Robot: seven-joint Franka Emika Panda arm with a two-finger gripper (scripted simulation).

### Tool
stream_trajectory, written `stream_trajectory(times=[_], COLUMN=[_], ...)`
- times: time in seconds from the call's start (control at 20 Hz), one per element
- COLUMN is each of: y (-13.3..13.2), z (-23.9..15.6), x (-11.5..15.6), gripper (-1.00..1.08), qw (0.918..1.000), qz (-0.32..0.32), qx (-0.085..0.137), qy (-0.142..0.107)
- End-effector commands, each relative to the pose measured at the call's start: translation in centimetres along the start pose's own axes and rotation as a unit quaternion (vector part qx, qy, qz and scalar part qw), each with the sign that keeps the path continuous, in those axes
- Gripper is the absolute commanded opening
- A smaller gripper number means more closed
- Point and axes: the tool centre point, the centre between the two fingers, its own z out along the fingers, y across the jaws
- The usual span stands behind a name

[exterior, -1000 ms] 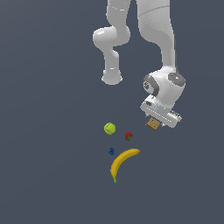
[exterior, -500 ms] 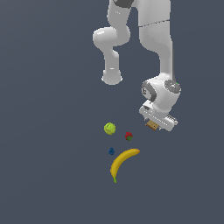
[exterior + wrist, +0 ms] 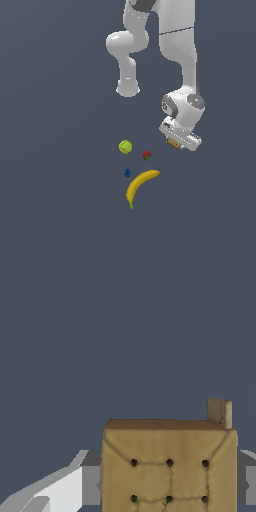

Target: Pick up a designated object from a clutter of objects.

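Note:
The tan square cracker (image 3: 173, 143) with dark dots sits between my gripper's (image 3: 174, 145) fingers, under the white hand, to the exterior view's right of the other items. In the wrist view the cracker (image 3: 170, 466) fills the space between the two grey fingers (image 3: 91, 485), which press on its sides; the gripper (image 3: 170, 488) is shut on it. Whether the cracker touches the floor I cannot tell. The clutter lies apart to the exterior view's left: a yellow-green ball (image 3: 125, 146), a red strawberry (image 3: 147, 155), a tiny blue piece (image 3: 127, 173) and a yellow banana (image 3: 141, 183).
The white arm's base (image 3: 128, 89) stands behind the items on the dark grey floor (image 3: 55, 150). The strawberry is the item closest to the hand.
The hand has shifted slightly to the exterior view's left and turned more over the cracker, which shows less now. The cracker is now in the grip. The clutter has not moved.

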Motion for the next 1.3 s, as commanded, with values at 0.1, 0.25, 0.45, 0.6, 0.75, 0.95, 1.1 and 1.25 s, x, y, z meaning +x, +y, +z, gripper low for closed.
stream_trajectory(times=[0.1, 0.25, 0.45, 0.6, 0.75, 0.95, 1.1, 1.25], y=[0.1, 0.0, 0.3, 0.8, 1.6, 3.1, 4.6, 6.4], z=[0.1, 0.0, -0.3, -0.9, -1.8, -3.6, -5.4, -7.5], x=[0.0, 0.0, 0.3, 0.7, 1.5, 3.0, 4.4, 6.1], gripper=[-1.0, -1.0, -1.0, -1.0, -1.0, -1.0, -1.0, -1.0], qw=[1.0, 1.0, 1.0, 1.0, 1.0, 1.0, 1.0, 1.0], qz=[0.0, 0.0, 0.0, 0.0, 0.0, 0.0, 0.0, 0.001], qx=[-0.001, 0.0, 0.0, 0.0, 0.0, 0.0, 0.0, 0.0], qy=[0.0, 0.0, 0.0, 0.0, 0.0, 0.0, 0.0, -0.001])
